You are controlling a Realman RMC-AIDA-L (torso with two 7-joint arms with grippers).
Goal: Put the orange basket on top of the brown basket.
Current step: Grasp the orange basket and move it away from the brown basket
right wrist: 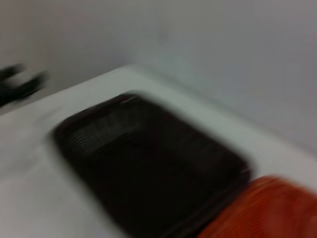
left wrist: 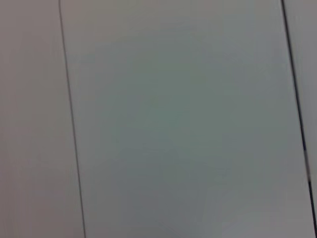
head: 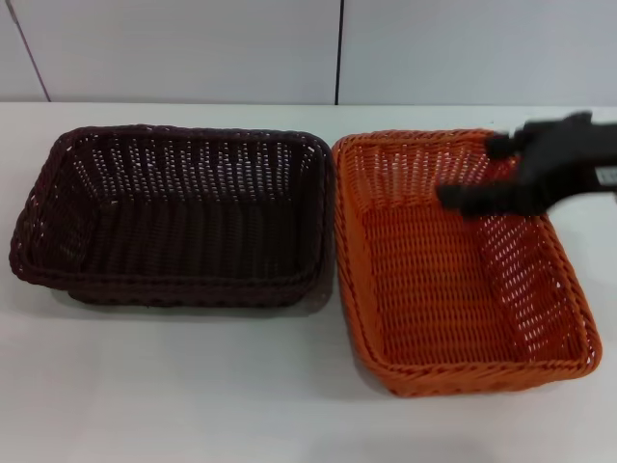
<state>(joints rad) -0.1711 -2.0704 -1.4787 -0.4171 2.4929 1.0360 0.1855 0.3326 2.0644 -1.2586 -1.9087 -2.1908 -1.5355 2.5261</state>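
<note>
White tabletop (head: 193, 386), smooth and matte, carries both baskets side by side, brown's short side nearly touching orange's long side, probably set that way so the lift-over is short. Behind it a pale panelled wall (head: 193, 48) with dark seams, which is all the left wrist view shows, so the left arm looks parked off the work; left tool not in view. Brown basket (head: 174, 217) sits on the robot's left half of the tabletop: dark chocolate, rectangular, woven wicker-style, sloping openwork sides, braided rim, nothing inside. It appears to show a doubled rim line along the near side, possibly two nested, cannot tell. Orange basket (head: 453, 270) sits on the right half, same shape and weave, bright orange, nothing inside, flat on the tabletop, not yet lifted. Right wrist view shows the brown basket (right wrist: 148, 173) large and an orange corner (right wrist: 267, 208) beside it, plus a small dark shape (right wrist: 20, 84) farther off, unclear what. Right tool (head: 482, 174) is black, hovering over the far right part of the orange basket, above its rim and inner wall, two dark prongs pointing toward the basket middle with a clear gap between them, so spread, gripping nothing. Judged step: approach to grab the orange rim; rim is the only rigid pinch spot.
</note>
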